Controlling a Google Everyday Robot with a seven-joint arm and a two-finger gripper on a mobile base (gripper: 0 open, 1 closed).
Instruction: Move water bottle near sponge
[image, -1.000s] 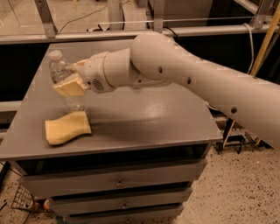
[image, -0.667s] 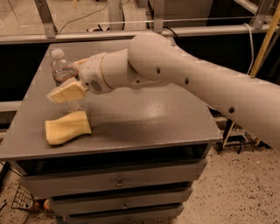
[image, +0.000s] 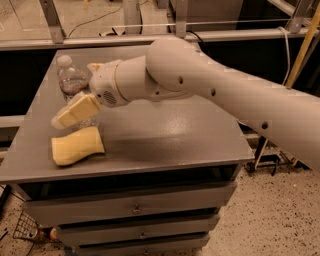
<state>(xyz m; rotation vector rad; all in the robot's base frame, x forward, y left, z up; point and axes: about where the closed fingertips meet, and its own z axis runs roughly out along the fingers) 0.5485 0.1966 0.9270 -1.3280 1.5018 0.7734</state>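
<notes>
The clear plastic water bottle (image: 71, 79) with a round white cap stands at the back left of the gray, speckled tabletop (image: 165, 135). The pincer (image: 73, 94) is spread apart around it, with one flat tan pad (image: 76, 111) in front. The soft, wavy yellow sponge (image: 77, 146) lies flat, near the bottle.

Water bottle (image: 71, 79): clear thin plastic, glossy; white plastic cap, pale matt label band. Sponge (image: 77, 145): pale yellow foam, matt, soft-looking, slightly rough surf. Hand (image: 76, 100), at the bottle, just above the sponge: tan facing, matt, smooth. Arm (image: 200, 85): off-white moulded plastic shell, smooth, semi-gloss. Tabletop (image: 165, 135): grey painted metal, fine speckled texture, dull sheen. Drawers (image: 165, 207) under it: same grey metal w/ small metal pulls. Floor (image: 270, 220): hard, speckled, terrazzo-like.
</notes>
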